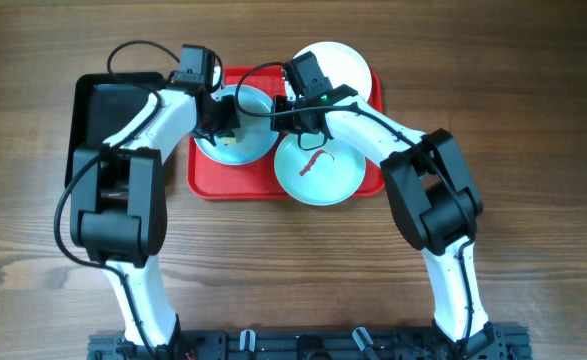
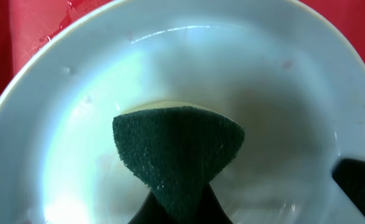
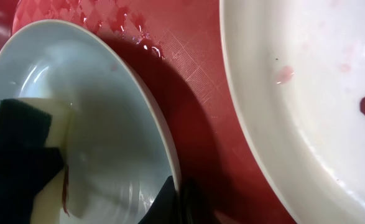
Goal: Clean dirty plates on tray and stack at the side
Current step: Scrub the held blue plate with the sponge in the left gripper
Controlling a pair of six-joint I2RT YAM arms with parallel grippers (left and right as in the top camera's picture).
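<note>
The red tray (image 1: pixel 205 182) carries three plates. In the pale blue plate (image 1: pixel 249 146) at its left, my left gripper (image 1: pixel 216 120) is shut on a dark green and yellow sponge (image 2: pixel 176 149), which presses edge down on the wet plate floor (image 2: pixel 76 124). My right gripper (image 3: pixel 181 202) is shut on that plate's rim (image 3: pixel 163 143), one finger inside and one outside. A white plate (image 1: pixel 325 178) with a reddish-brown smear (image 1: pixel 313 163) lies at the front right. Another white plate (image 1: pixel 339 62) sits at the back right.
A black tray (image 1: pixel 113 105) lies left of the red tray, under the left arm. Pink droplets wet the red tray floor (image 3: pixel 194 81) between the plates. The smeared white plate (image 3: pixel 306 124) lies close to the right gripper's right side. Bare wood table (image 1: pixel 293 260) lies in front.
</note>
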